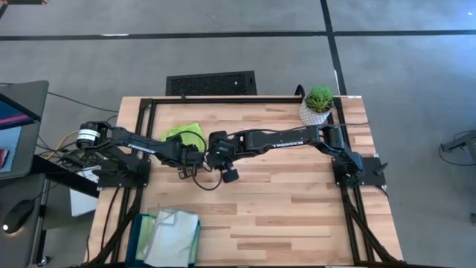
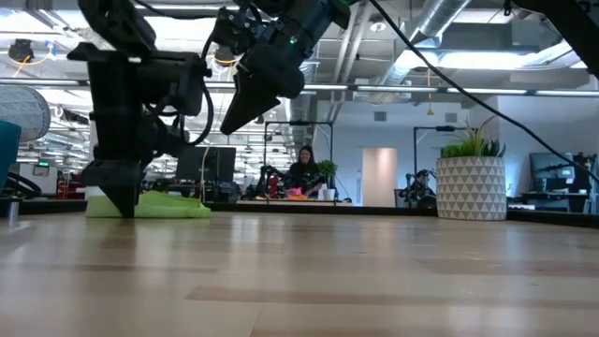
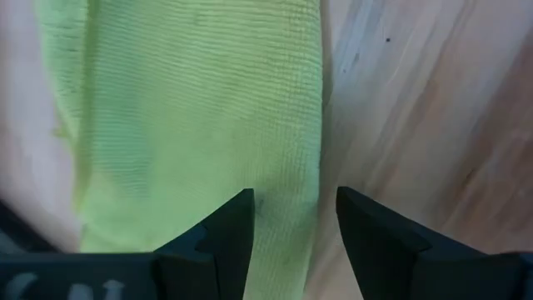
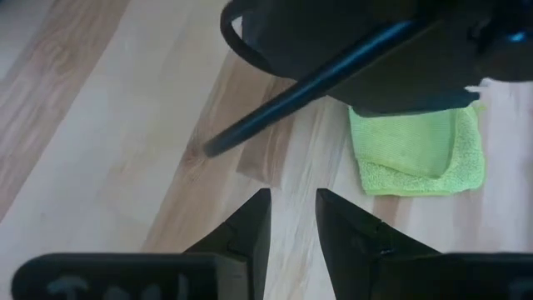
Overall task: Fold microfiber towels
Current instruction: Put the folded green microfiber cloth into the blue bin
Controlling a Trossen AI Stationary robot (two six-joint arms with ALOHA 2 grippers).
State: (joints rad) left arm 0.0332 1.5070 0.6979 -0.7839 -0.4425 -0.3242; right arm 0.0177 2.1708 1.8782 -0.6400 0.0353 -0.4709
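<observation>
Lime green towel [image 1: 181, 132]: folded flat on the wooden table [image 1: 297, 201], toward the far left part of the top, partly under the left arm; in the low view it reads as a low flat pad [image 2: 150, 205] on the boards.
Towel edges: in the left wrist view 1 long edge of the cloth [image 3: 191, 125] runs straight beside bare wood; in the right wrist view its folded corner [image 4: 416, 158] shows doubled layers.
Left gripper [image 1: 183, 170]: low over the table at the towel's near edge; its 2 fingers [image 3: 229, 242] stand apart with the cloth's edge showing in the gap, nothing clamped between them.
Right gripper [image 1: 230, 176]: reaches to mid-table just beside the left one, raised off the surface in the low view [image 2: 227, 124]; its fingers [image 4: 241, 242] stand a narrow gap apart over bare wood, nothing between them.
Other towels [image 1: 172, 234]: pale and green cloths piled in the teal bin [image 1: 138, 237] at the near left corner.
Open room: the near and right parts of the tabletop are bare boards.
Potted plant [image 1: 317, 104]: at the far right edge, white patterned pot.
Table border: black frame rails [image 1: 223, 100] along the far and side edges.
Room: open office behind, with 1 person [image 2: 304, 173] seated far off.
</observation>
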